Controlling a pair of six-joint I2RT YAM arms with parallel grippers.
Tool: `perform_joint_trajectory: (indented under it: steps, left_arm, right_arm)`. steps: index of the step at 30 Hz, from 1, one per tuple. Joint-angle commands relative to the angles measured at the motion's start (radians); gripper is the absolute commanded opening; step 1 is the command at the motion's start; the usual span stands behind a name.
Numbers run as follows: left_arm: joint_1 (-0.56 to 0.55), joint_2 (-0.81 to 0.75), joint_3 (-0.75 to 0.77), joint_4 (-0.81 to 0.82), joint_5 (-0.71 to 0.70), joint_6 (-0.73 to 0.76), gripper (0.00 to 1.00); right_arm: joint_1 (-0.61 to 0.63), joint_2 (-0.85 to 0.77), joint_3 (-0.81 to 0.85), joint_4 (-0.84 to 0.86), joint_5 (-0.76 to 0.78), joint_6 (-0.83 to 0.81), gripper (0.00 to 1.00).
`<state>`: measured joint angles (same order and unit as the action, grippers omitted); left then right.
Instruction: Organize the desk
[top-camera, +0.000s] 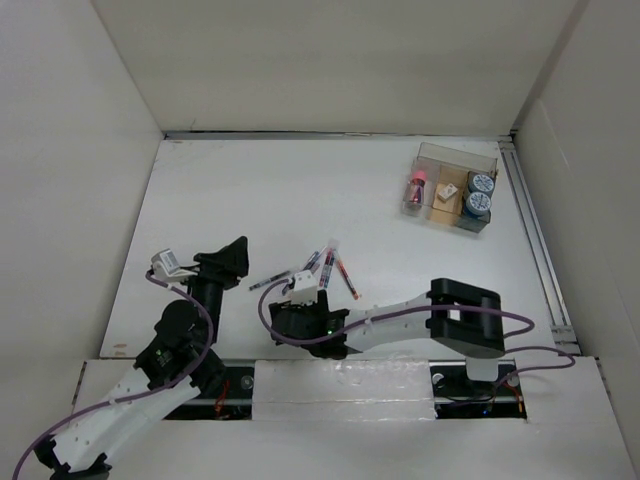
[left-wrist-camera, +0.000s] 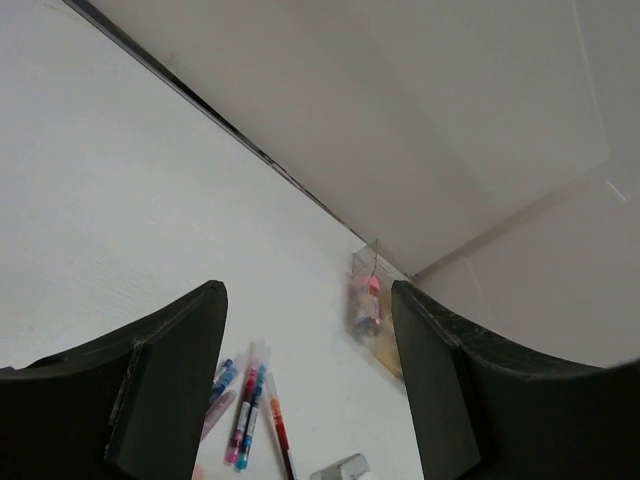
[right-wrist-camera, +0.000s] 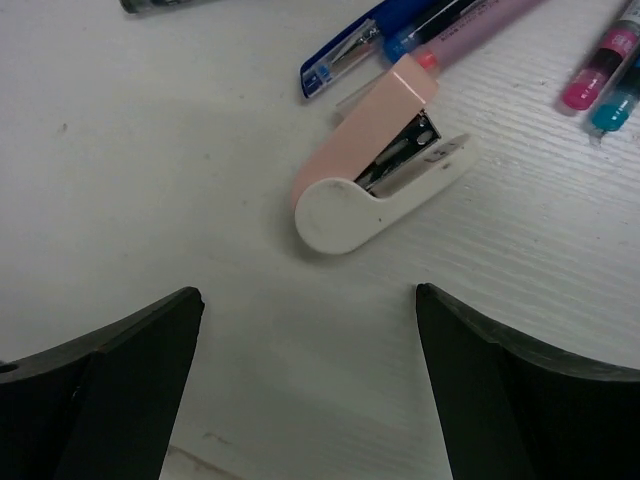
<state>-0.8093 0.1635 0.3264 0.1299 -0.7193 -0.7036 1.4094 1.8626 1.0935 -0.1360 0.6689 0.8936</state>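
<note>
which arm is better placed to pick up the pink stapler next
Right, likely. The right gripper is open just above the pink stapler, which lies on the desk right in front of it. The left gripper is also open but off to the left, away from it.

Overhead camera looks down from behind me; right wrist sits close above the stapler (right-wrist-camera: 375, 185) beyond my right gripper (right-wrist-camera: 310, 300); left wrist faces forward, sharing the pens (left-wrist-camera: 248, 415)
</note>
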Motion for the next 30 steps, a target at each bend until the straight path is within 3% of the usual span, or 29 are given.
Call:
perform_joint_trajectory:
  steps: [1, 12, 20, 21, 22, 30]
  left_arm:
    - [0.002, 0.04, 0.023, 0.027, 0.001, 0.004, 0.63]
    - [0.002, 0.047, 0.026, 0.037, 0.026, 0.016, 0.63]
    - [0.002, 0.053, 0.025, 0.042, 0.027, 0.019, 0.63]
    - [0.002, 0.051, 0.025, 0.042, 0.029, 0.021, 0.63]
    - [0.002, 0.05, 0.025, 0.042, 0.029, 0.019, 0.63]
    - [0.002, 0.048, 0.022, 0.045, 0.029, 0.021, 0.63]
  right_arm:
    - [-0.009, 0.049, 0.086, -0.063, 0.076, 0.05, 0.93]
    - [-0.084, 0.116, 0.154, -0.132, 0.13, 0.12, 0.83]
    - [-0.102, 0.168, 0.192, -0.11, 0.126, 0.099, 0.66]
    - [-0.102, 0.167, 0.192, -0.105, 0.12, 0.097, 0.62]
    - [-0.102, 0.167, 0.187, -0.1, 0.117, 0.099, 0.52]
    - [-0.049, -0.02, 0.079, -0.154, 0.179, 0.186, 0.38]
